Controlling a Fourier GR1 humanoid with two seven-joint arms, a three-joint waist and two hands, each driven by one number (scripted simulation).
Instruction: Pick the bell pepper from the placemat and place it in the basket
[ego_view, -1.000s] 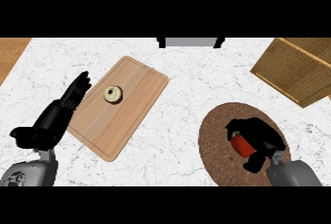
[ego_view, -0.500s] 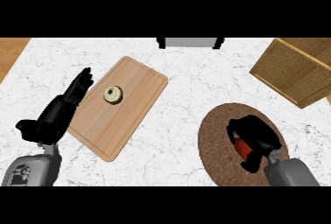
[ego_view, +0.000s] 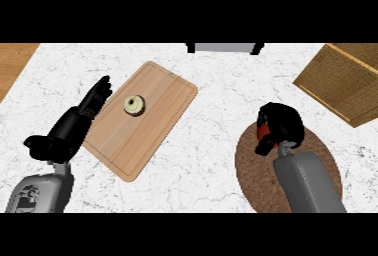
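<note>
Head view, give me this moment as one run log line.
right hand: shut on bell pepper, at placemat upper edge | basket: upper right, apart | left hand: open, beside cutting board

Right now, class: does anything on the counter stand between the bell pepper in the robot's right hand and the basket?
Nothing visible does. The right hand curls round the red bell pepper above the placemat; only bare white counter lies between it and the basket at upper right.

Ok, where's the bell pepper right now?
In the head view it's at the right: the red bell pepper is inside the curled right hand, over the upper edge of the brown placemat, short of the basket.
</note>
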